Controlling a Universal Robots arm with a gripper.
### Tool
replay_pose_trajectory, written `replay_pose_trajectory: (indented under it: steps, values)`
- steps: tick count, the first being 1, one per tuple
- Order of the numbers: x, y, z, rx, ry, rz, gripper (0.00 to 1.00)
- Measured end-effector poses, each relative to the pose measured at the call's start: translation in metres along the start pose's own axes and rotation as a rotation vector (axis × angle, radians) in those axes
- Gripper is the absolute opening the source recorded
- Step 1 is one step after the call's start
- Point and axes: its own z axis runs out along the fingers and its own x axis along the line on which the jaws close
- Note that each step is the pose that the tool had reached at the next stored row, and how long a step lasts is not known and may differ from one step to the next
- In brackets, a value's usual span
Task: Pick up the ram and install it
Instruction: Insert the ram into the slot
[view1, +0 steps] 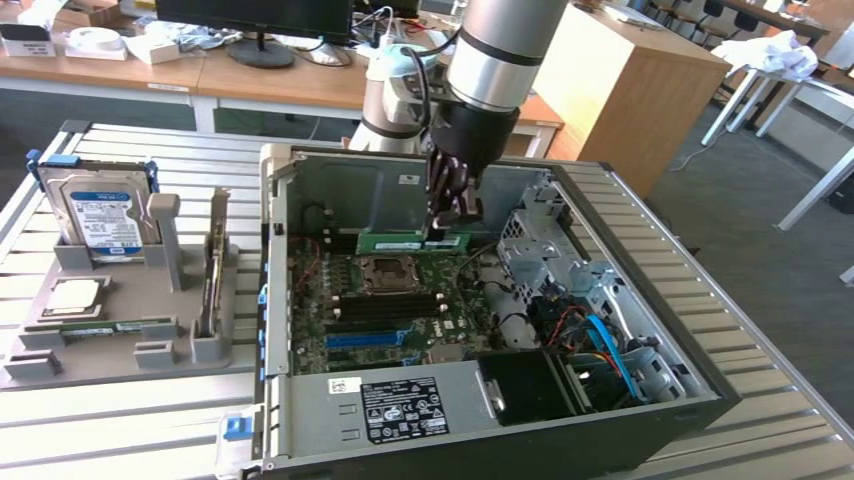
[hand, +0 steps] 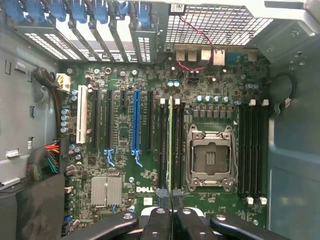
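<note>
The end effector (view1: 451, 222) was closed tight on the ram (view1: 414, 242), pinching the green stick by its upper edge near the end toward the exterior view's right, and held it level inside the open computer case (view1: 387, 190). In the exterior view the ram hung just above the motherboard (view1: 374, 315), close beside the open processor socket (view1: 387, 268). From the wrist view the ram (hand: 171, 145) appeared edge-on, a thin pale-green line lying along the black memory slots (hand: 163, 145) next to the socket (hand: 210, 157), with the end effector (hand: 170, 197) gripping it on both faces; whether it was seated in a slot could not be told. The case lay on its side on the slatted metal counter (view1: 120, 430). Beside it, at the exterior view's left, a grey holder (view1: 127, 290) carried a hard drive (view1: 100, 215), a silver processor chip (view1: 74, 295) and a second green stick (view1: 100, 327).
</note>
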Motion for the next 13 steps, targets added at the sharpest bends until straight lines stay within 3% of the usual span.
replay_pose_trajectory:
  steps: [13]
  values:
    - [0.0009,-0.0003,0.0070,0.0000,0.0000,0.000,0.11]
